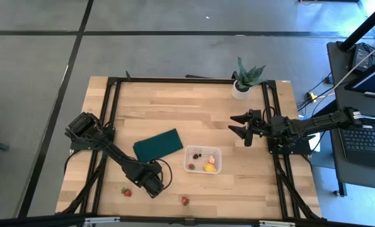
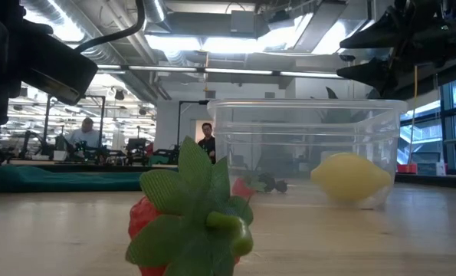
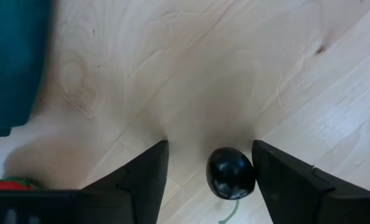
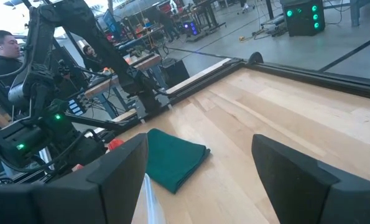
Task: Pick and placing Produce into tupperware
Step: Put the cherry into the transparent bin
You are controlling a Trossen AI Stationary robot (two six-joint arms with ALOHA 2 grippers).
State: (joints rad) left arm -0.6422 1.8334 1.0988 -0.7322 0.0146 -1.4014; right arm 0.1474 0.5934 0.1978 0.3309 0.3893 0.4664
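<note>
Strawberries lay at the left end of what we looked over: one (image 1: 126,192) near the front edge of the wooden surface (image 1: 200,113), just left of the left claw (image 1: 153,186), and a second (image 1: 184,200) a little to that claw's right, also near the front edge. We judged the step in hand to be a pick. The left claw was down at the surface, and in its wrist view a small dark berry (image 3: 231,173) sat between its two fingers (image 3: 144,180), which stood apart on either side of it, with a gap on the left side only and the berry right up against the right finger. The berry's thin green stem trailed toward the camera. Behind that claw lay the dark green pad (image 1: 158,144).

Further right stood the tupperware (image 1: 203,159), upright and open-topped, already carrying the yellow lemon-like fruit (image 1: 210,167), a red piece and a few dark berries. The right claw (image 1: 240,125) hung above the surface, beyond the tub toward the potted plant (image 1: 246,78), fingers spread wide and holding nothing; we took that arm to be waiting.

We reckoned the next move called for closing squarely on the berry, which looked smooth and round and might squirt sideways, then lifting and carrying it right to the tub. Both strawberries were not yet collected.
</note>
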